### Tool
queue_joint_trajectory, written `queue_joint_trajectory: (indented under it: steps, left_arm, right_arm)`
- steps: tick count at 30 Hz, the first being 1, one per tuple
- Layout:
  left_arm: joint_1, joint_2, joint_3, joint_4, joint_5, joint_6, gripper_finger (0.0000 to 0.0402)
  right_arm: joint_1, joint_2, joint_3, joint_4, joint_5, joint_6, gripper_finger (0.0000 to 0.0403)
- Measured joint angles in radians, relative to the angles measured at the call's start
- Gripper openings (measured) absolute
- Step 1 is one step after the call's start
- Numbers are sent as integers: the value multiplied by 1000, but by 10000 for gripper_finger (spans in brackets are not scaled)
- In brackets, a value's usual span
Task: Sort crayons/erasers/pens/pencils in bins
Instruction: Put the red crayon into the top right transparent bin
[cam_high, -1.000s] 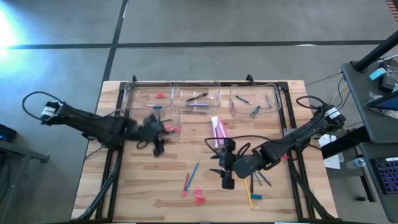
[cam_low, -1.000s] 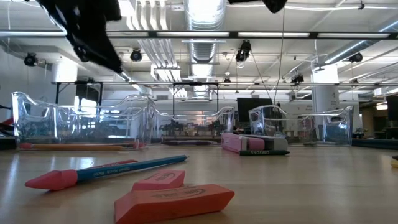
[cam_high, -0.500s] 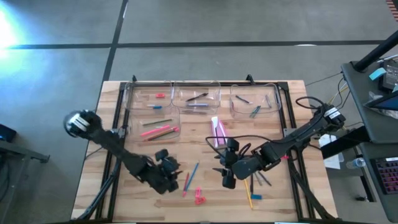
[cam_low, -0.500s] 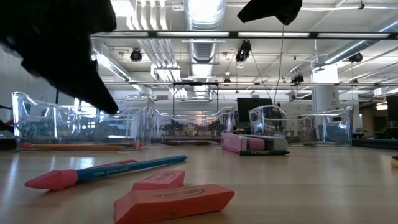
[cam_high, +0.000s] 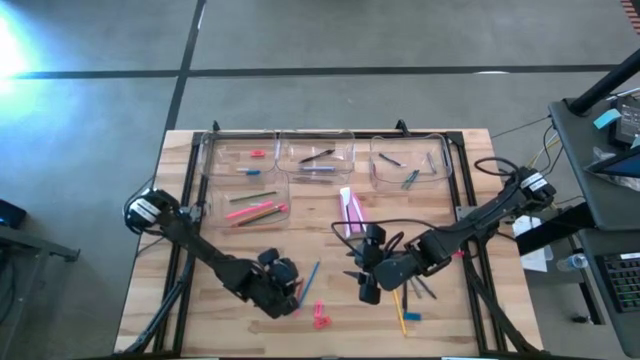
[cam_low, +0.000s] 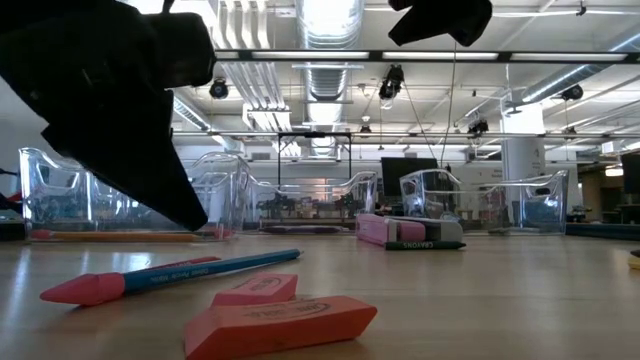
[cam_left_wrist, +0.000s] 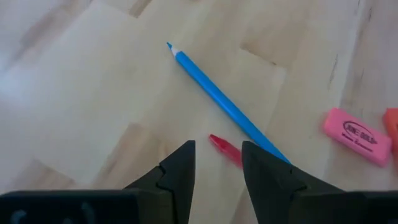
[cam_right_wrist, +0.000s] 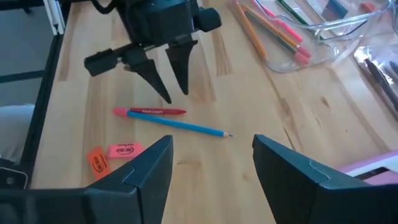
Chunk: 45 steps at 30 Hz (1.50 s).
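Observation:
My left gripper (cam_high: 290, 292) is open, low over the table's near middle. Its fingertips (cam_left_wrist: 217, 163) stand just short of a red crayon (cam_left_wrist: 225, 150) that lies beside a blue pencil (cam_left_wrist: 224, 104). Neither fingertip touches them. Two pink-red erasers (cam_high: 320, 318) lie flat just right of it, and show close up in the low view (cam_low: 280, 322). My right gripper (cam_high: 364, 280) is open and empty, hovering right of the pencil. Four clear bins stand at the far side: three in a row (cam_high: 315, 155) and one (cam_high: 255, 203) in front, holding crayons and pencils.
A pink object lies mid-table. A yellow pencil (cam_high: 400, 310), a small blue piece (cam_high: 412, 317) and dark pens (cam_high: 422, 288) lie under my right arm. Black frame rails run along the table's left and right edges.
My left gripper has swung from the front left bin toward the table's near edge and to the right. It has come down low over the red crayon and blue pencil, staying open. The objects on the table have not moved.

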Motion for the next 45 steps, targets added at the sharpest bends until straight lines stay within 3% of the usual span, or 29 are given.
queue_joint_trajectory:
  steps: [7, 12, 27, 32, 39, 45]
  left_arm:
    - [-15, 24, -5, 8, 54, -50, 115]
    - [-19, 52, -2, 113, 67, -44, 115]
    - [-16, 96, 3, 30, 76, -55, 114]
    - [-15, 97, 2, -69, 88, -76, 85]
    - [-14, 98, -2, -99, 103, -27, 13]
    - [-14, 74, 0, -105, 108, 27, 5]
  right_arm:
    - [0, 1, -11, 0, 0, 0, 210]
    - [0, 1, -11, 0, 0, 11, 210]
    - [0, 1, -11, 0, 0, 18, 210]
    - [0, 1, -11, 0, 0, 18, 210]
    - [0, 1, -11, 0, 0, 18, 210]
    - [0, 1, -11, 0, 0, 18, 210]
